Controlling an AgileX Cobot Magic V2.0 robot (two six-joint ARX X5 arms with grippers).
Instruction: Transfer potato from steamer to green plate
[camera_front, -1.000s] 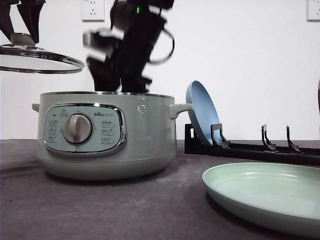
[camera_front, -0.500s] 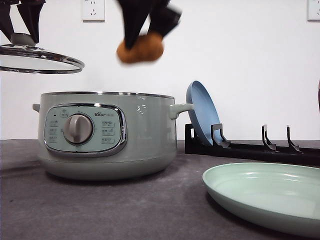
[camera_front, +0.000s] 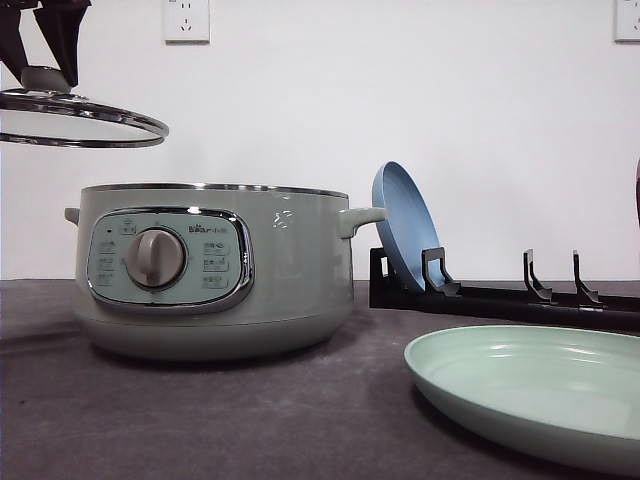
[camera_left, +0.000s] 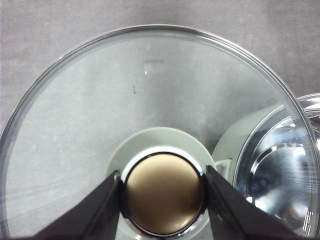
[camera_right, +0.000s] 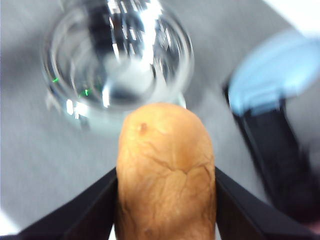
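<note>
A: Where is the potato (camera_right: 166, 172) at this moment?

B: It sits between the two black fingers (camera_right: 87, 210) of the right gripper (camera_right: 165, 220), which press it from both sides. In the right wrist view it hangs high beside the open steamer (camera_right: 120, 65), whose shiny inner bowl lies blurred lower down.

A: And compared with half a second ago?

B: In the front view the potato and the right arm were then above the steamer, near its right handle. Now both have left that view, and over the steamer I see the white wall and the wall socket (camera_front: 186, 18). One second ago the arm was still low at the steamer's rim.

A: What about the lid?

B: The glass lid (camera_front: 75, 115) is held up beside the steamer (camera_front: 215, 270), above its left handle, exactly as before. The left gripper (camera_left: 162, 192) has its fingers (camera_left: 100, 205) closed on the lid's knob (camera_left: 162, 197), one on each side.

A: And the green plate?

B: The green plate (camera_front: 530, 395) lies flat on the dark table (camera_front: 200, 420), in front and to the right of the steamer, unchanged. Behind it a blue plate (camera_front: 403, 225) leans in a black dish rack (camera_front: 500, 295), just beside the steamer's right handle. In the right wrist view the blue plate (camera_right: 272, 75) is blurred.
</note>
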